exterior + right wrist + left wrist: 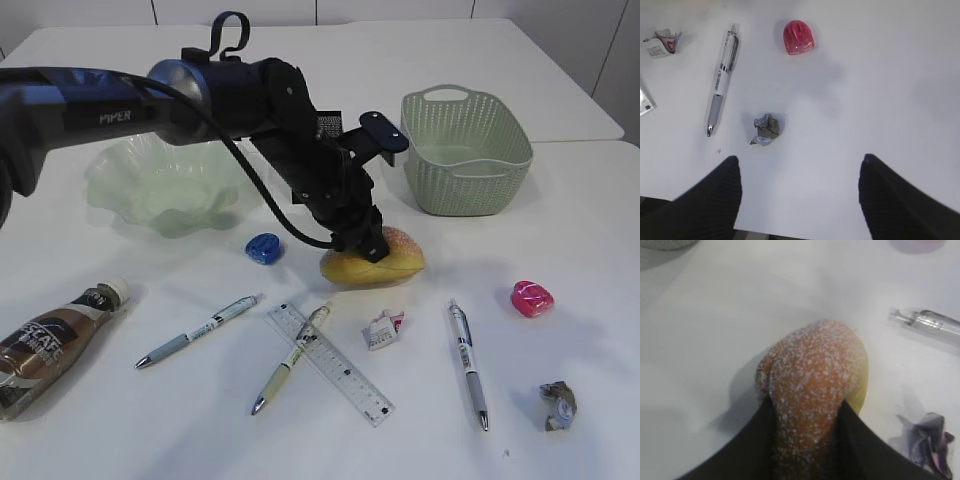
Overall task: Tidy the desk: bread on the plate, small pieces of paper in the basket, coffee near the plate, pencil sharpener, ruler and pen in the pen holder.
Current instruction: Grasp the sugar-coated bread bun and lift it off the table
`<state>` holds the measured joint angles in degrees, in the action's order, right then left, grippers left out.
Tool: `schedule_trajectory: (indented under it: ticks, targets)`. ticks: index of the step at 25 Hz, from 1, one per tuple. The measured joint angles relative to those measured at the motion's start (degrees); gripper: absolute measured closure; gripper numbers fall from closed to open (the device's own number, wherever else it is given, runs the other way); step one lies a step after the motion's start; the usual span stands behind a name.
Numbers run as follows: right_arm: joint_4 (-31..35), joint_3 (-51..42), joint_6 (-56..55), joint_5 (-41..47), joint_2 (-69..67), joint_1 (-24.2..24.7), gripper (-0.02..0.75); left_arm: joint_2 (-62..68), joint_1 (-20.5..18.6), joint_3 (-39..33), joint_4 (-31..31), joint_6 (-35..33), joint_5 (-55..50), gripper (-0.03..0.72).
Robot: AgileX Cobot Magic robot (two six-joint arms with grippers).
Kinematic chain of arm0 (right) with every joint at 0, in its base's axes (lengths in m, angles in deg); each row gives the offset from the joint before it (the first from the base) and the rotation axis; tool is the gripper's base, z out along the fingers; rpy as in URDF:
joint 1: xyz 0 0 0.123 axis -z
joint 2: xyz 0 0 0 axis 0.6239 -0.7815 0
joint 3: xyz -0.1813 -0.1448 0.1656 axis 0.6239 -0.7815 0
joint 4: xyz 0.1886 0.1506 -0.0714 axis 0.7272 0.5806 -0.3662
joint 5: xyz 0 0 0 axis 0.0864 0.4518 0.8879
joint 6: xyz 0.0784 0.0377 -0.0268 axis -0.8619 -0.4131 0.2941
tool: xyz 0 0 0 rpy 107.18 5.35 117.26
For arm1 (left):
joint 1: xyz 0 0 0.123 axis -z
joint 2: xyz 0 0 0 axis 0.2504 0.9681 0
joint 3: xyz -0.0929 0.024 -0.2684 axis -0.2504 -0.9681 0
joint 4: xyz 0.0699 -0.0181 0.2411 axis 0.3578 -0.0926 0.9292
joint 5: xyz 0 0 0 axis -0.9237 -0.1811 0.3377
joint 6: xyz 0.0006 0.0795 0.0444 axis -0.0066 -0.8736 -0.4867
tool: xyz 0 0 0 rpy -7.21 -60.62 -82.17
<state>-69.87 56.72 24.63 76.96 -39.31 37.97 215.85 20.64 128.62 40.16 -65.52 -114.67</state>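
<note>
A sugar-dusted bread [398, 262] lies mid-table, and my left gripper [366, 246] is shut on it from above. In the left wrist view both black fingers [752, 450] press the bread's [815, 370] sides. The green glass plate [130, 180] sits back left and the green basket [465, 150] back right. The coffee bottle [50, 345] lies at the front left. My right gripper [800, 170] hangs open over bare table, near a grey paper ball [766, 129], a pen [723, 77] and a pink sharpener [798, 37]. The pen holder is partly hidden behind my left arm.
A blue sharpener [264, 247] lies left of the bread. Two pens [200, 330] [290, 358], a clear ruler [330, 362] and a paper scrap [384, 328] lie along the front. A third pen [468, 362] and a grey paper ball [558, 405] are front right.
</note>
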Motion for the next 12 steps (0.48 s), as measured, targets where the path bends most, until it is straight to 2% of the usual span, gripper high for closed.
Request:
schedule_trajectory:
  ticks: [12]
  targets:
    - [0.0, 0.0, -0.1, 0.3, 0.0, 0.0, 0.172, -5.5, 0.0, 0.0, 0.3, 3.5, -7.8, 0.477]
